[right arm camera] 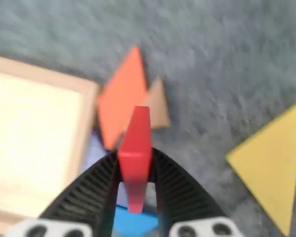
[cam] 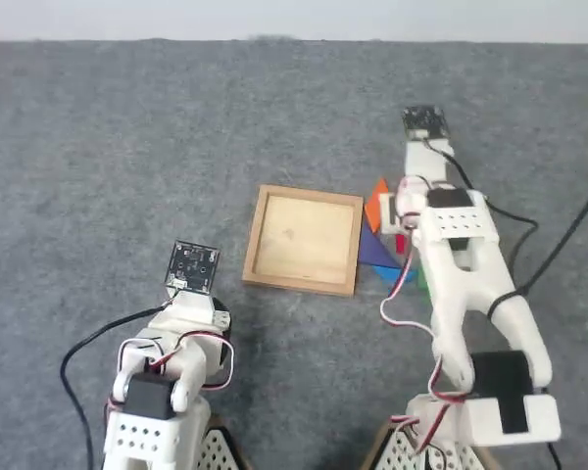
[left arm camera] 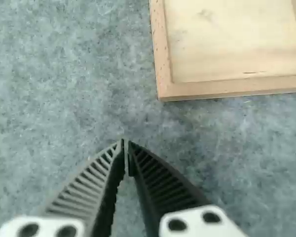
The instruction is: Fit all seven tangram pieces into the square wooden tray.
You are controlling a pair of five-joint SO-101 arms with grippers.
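Right gripper (right arm camera: 134,165): jaws clamped on a flat red wooden tangram piece (right arm camera: 136,140), held edge-on just beside the pale square wooden tray (cam: 306,196). Left gripper (left arm camera: 125,146): jaws together, near the tray's corner.

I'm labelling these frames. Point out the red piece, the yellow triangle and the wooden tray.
red piece (right arm camera: 134,150), right wrist view, middle of its face
yellow triangle (right arm camera: 272,165), right wrist view, middle face
wooden tray (cam: 304,240), high view, bare floor

Red piece (right arm camera: 134,148) on edge near tray (cam: 253,235)
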